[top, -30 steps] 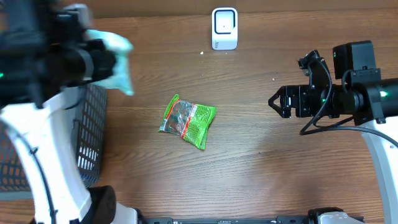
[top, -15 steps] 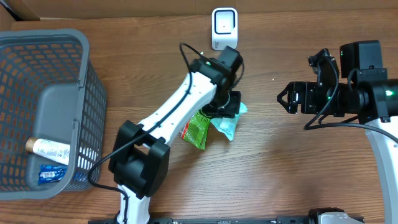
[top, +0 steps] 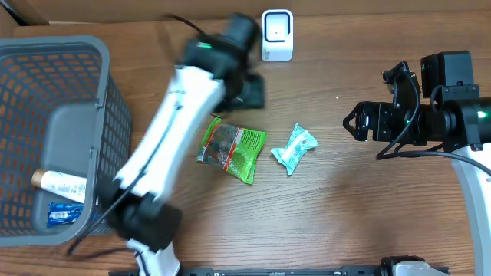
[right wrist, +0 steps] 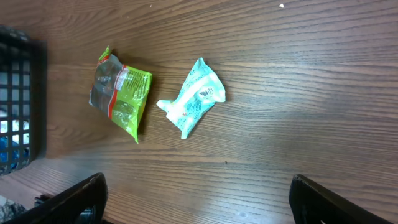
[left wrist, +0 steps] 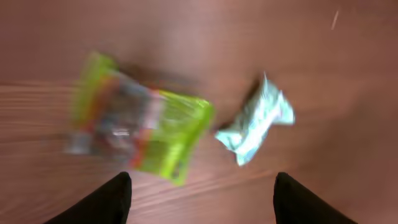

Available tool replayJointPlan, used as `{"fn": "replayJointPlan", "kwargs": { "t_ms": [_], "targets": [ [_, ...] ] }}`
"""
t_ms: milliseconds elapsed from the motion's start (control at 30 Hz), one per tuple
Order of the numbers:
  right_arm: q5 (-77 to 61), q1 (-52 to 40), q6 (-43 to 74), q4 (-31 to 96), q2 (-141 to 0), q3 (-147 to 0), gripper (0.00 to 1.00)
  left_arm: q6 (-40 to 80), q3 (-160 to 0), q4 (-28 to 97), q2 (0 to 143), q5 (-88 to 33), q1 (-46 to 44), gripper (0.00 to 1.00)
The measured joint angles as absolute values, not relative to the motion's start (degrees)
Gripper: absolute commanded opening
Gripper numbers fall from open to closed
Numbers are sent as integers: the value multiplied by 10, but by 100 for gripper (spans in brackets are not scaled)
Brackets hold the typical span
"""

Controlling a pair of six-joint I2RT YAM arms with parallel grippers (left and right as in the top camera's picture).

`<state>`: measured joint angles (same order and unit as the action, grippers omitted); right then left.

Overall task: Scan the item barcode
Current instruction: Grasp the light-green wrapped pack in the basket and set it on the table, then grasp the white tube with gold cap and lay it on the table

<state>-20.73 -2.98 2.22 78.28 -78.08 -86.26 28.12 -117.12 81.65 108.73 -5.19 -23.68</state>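
Now our left gripper [left wrist: 202,182] and right gripper [right wrist: 197,185] both stand wide and empty. We find the crumpled pale-teal plastic packet [top: 295,148] on the wooden table [top: 345,199], beside a green foil snack bag [top: 232,149]. We should pinch one end, leaving its barcode clear for the white box-shaped scanner [top: 277,34].

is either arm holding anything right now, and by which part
Nothing is held. The left gripper and right gripper are both open and empty; the crinkled mint-green packet lies loose beside the green plastic snack bag.
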Motion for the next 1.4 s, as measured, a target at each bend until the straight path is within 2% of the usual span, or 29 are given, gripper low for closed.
{"fn": "replayJointPlan", "kwargs": {
  "t_ms": [100,300,433,567,633,867,900,1033,1267,1333,1400],
  "targets": [
    [-207,-30,23,783,-781,-863,95,281,-1212,860,998,-5,-152,70],
    [-207,-30,24,783,-781,-863,96,286,-1229,963,866,72,126,70],
    [-207,-30,24,783,-781,-863,96,285,-1196,953,866,87,281,69],
    [-207,-30,23,783,-781,-863,96,286,-1101,902,873,92,367,69],
    [-207,-30,23,783,-781,-862,96,286,-1020,852,879,92,385,77],
    [-207,-30,23,791,-783,-860,96,284,-760,632,880,93,387,82],
    [-207,-30,23,791,-783,-860,96,283,-732,608,881,95,387,88],
    [-207,-30,24,792,-783,-859,96,282,-640,513,882,106,387,100],
    [-207,-30,23,793,-783,-859,96,279,-548,390,882,115,387,99],
    [-207,-30,23,793,-783,-859,96,270,-525,362,882,117,387,90],
    [-207,-30,23,794,-783,-859,97,268,-519,354,885,118,387,86]
  ]
}}
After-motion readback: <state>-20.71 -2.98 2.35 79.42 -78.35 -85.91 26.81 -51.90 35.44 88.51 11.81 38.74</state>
